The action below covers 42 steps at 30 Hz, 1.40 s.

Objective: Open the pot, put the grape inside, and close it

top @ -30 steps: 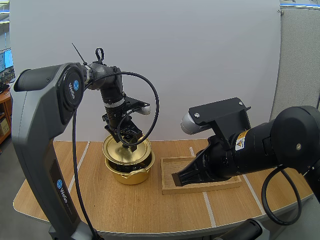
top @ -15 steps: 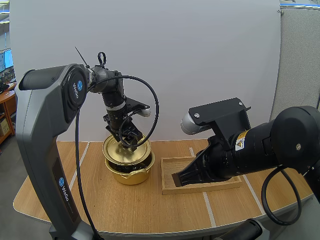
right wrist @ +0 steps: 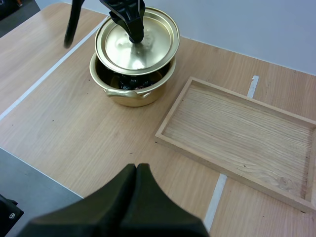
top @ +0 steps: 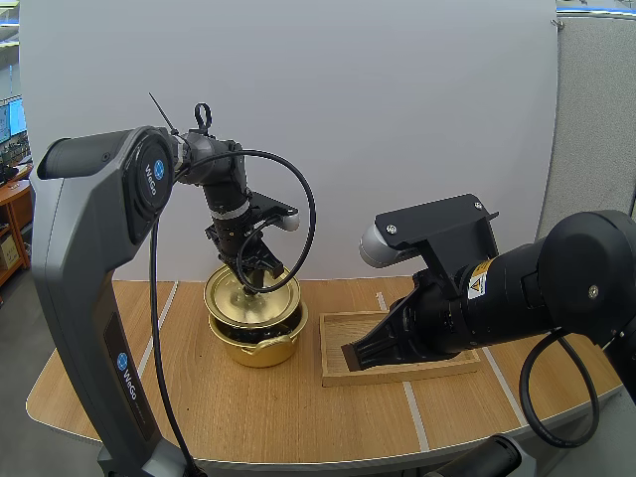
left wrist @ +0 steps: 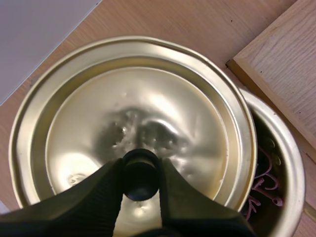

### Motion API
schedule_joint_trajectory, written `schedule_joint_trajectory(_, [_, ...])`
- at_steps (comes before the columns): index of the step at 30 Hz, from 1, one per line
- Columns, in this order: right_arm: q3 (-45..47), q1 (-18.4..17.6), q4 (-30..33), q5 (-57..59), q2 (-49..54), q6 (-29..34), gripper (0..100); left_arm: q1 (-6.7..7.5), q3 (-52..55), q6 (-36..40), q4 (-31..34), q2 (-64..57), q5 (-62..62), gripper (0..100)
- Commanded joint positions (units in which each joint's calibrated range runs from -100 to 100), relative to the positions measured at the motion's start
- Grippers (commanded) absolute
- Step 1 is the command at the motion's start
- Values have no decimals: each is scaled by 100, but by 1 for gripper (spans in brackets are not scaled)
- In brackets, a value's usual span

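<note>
Shifted slightly in the high view, the left gripper (top: 256, 281) is shown by its wrist view clamped on the lid knob (left wrist: 140, 168), the grape-holding pot (left wrist: 291, 168) offset below it, while in the right wrist view the right gripper (right wrist: 136, 170) is seen closed, in the foreground.

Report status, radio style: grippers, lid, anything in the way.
Left gripper shut on lid. Right gripper shut, over table. Lid held above pot, not seated; grapes inside. Tray beside pot, apart.

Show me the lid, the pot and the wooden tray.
lid (right wrist: 154, 40): right wrist view, its shiny top face.
pot (right wrist: 129, 100): right wrist view, its near outer wall.
wooden tray (right wrist: 237, 123): right wrist view, its bare floor.
</note>
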<state>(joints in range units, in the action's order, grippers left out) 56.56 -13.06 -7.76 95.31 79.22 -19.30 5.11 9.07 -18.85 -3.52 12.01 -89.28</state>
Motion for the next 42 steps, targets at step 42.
schedule_joint_trajectory(42, [14, 21, -20, -29, 23, 25, 0, 20, 737, -107, -526, -801, -164, 0])
